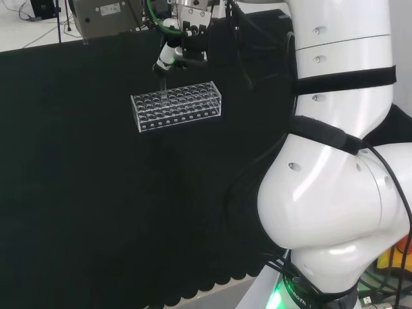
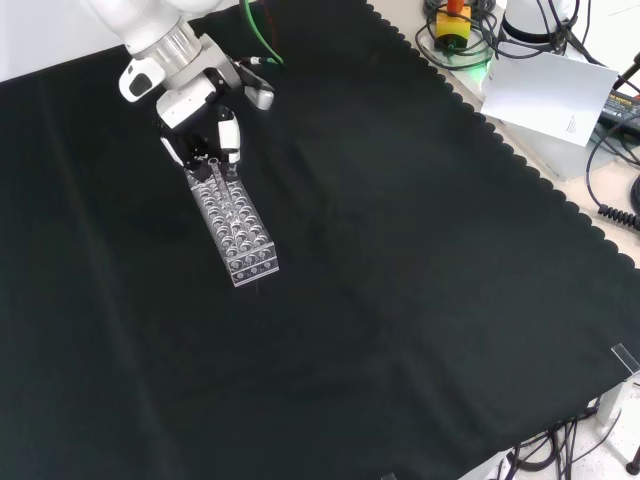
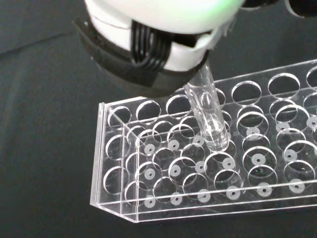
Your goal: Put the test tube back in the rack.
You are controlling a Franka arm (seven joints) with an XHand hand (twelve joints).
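Note:
A clear plastic rack (image 1: 176, 105) with several rows of round holes stands on the black cloth; it also appears as the rack (image 2: 236, 228) in the front view and the rack (image 3: 208, 163) up close. The black and white hand (image 1: 182, 50) hangs just above the rack's far side, its fingers curled round a clear test tube (image 3: 207, 111). The tube points down, its rounded end just over a hole near the rack's end. In the front view the hand (image 2: 205, 120) sits at the rack's upper end, with the tube (image 2: 216, 175) below it.
The arm's big white links (image 1: 335, 154) stand at the right of the head view. Cables, a yellow device (image 2: 452, 22) and a white sheet (image 2: 545, 90) lie beyond the cloth's scalloped edge. Bare black cloth (image 2: 400, 260) surrounds the rack.

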